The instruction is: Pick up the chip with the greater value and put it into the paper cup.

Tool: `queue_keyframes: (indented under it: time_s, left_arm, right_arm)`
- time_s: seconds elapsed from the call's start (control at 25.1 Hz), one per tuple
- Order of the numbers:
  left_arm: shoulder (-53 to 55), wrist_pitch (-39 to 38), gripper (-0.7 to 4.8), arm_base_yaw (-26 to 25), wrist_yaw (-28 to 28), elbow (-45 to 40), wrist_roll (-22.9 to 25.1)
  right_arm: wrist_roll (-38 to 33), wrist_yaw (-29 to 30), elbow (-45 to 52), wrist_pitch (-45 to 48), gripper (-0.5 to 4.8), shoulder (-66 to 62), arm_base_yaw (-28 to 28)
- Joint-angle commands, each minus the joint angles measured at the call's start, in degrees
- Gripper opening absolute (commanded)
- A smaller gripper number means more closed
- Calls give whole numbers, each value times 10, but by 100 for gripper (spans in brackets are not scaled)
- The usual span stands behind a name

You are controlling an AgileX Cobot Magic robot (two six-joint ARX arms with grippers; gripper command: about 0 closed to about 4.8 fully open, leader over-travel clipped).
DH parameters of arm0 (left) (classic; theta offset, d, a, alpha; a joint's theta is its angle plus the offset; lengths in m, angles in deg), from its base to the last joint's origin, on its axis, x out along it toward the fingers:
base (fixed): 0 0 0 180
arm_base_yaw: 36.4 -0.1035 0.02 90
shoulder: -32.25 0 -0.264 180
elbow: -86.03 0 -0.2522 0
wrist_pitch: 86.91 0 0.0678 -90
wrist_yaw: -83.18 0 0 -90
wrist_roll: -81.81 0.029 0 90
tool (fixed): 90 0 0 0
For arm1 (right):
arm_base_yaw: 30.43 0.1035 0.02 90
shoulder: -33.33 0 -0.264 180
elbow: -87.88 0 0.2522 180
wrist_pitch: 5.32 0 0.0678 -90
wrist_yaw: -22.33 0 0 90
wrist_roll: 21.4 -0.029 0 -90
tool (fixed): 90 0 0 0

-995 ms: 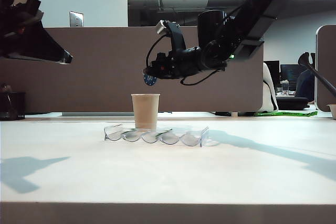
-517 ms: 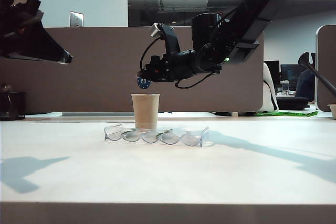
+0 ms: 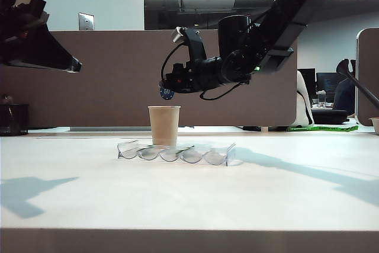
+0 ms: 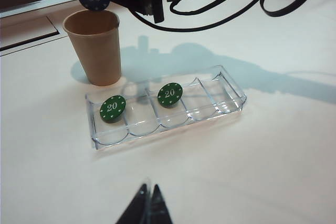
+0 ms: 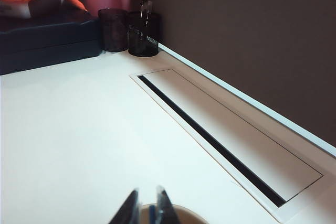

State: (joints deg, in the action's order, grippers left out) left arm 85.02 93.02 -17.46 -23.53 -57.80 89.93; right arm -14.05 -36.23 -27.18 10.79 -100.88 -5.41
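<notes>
Right tool (image 3: 167,91): clenched on the blue 50 chip (image 3: 167,93); you hold it by its upper edge, face outward, hanging above the paper cup (image 3: 164,125).
Chip position: in the air over the cup's mouth, apart from the rim; in the left wrist view it sits over the far side of the opening (image 4: 93,1).
Cup position: upright on the table (image 3: 189,199), near the middle, just behind the clear tray (image 4: 163,114).
Left tool (image 4: 147,209): fingers together, grasping nothing, raised well clear at the left end of the table.
Tray contents: two green 20 chips (image 4: 112,108), each in its own slot; not your concern.
Risk, offset: the chip looks nearer the rim than the centre, so releasing here could strike the rolled edge and bounce it onto the table.
Risk, height: the drop is a fair one; a chip falling on edge may clip the wall and tip the light cup.
Risk, contact: lowering further could knock the cup toward the tray.
View limit: the right wrist view shows only a sliver of chip (image 5: 152,214) and rim, so alignment is probably fair but unconfirmed.
</notes>
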Motion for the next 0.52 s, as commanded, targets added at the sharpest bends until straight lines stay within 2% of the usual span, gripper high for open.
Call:
queue_keyframes:
  time_s: [0.04,0.52]
  left_arm:
    - [-1,3,-5,0,-1,2,0]
    - [-1,2,-5,0,0,2,0]
  right_arm:
    - [1,-8,-3,23,55,-5,1]
    - [-3,-3,-3,30,67,-9,1]
